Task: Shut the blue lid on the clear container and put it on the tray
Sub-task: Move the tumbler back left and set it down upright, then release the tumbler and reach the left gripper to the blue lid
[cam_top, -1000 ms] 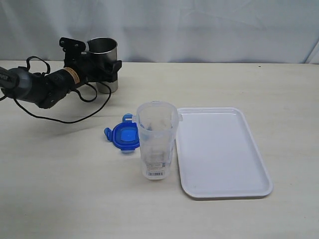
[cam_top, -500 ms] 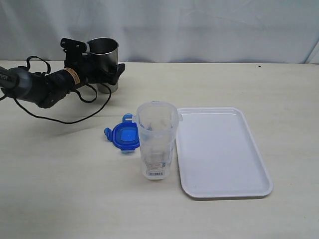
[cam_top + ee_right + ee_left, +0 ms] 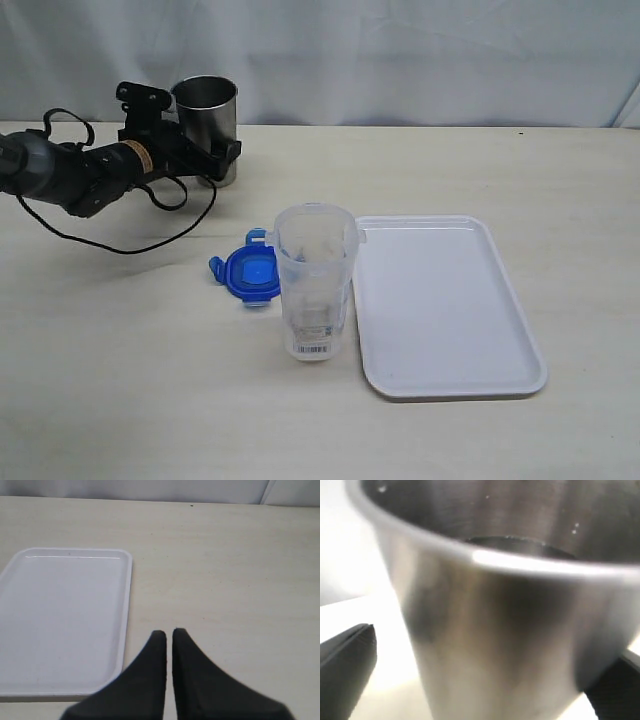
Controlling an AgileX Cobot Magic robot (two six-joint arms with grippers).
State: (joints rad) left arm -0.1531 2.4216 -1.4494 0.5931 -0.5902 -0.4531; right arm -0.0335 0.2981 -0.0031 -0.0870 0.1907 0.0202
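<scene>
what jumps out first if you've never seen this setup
In the exterior view, the blue lid lies flat just left of the clear container, which stands uncapped beside the bare white tray. At the far back left, the left gripper is open with a finger on either side of a steel tumbler, well away from the lid.

Clear container (image 3: pixel 315 290) stands upright, uncovered, between the flat-lying blue lid (image 3: pixel 250 275) and the tray (image 3: pixel 450 310)
</scene>
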